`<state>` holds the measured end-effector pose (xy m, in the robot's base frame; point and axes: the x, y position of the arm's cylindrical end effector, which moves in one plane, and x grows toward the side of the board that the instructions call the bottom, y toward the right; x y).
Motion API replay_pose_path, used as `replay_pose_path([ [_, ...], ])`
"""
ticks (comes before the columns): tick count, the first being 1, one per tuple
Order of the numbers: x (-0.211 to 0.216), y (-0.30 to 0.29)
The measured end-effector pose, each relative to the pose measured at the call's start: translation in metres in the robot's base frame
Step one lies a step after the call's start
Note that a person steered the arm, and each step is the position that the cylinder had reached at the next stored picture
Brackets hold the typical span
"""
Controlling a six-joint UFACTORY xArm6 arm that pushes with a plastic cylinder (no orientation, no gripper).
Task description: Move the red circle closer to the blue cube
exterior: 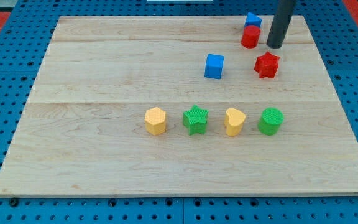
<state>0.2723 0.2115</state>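
As we read the wooden board (92, 155) from the view's left, a row well below our tip starts with the yellow hexagon (156, 121), then the green star (196, 119), the yellow heart (234, 121) and the green circle (270, 121), the last lying almost straight beneath the tip. Higher up, the blue cube (214, 66) sits to the tip's lower left, well apart from it, while the red circle (250, 37) stands just left of the tip, touching a second blue block (252, 20) behind it. Our tip (274, 46) is a plain rod end with nothing to open or close, resting just right of the red circle, with the red star (266, 65) just below it.
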Motion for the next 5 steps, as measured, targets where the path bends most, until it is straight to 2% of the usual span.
replay_pose_path([
  [1, -0.026, -0.023],
  [3, -0.013, -0.146],
  [4, -0.012, -0.107],
  [5, 0.013, -0.054],
])
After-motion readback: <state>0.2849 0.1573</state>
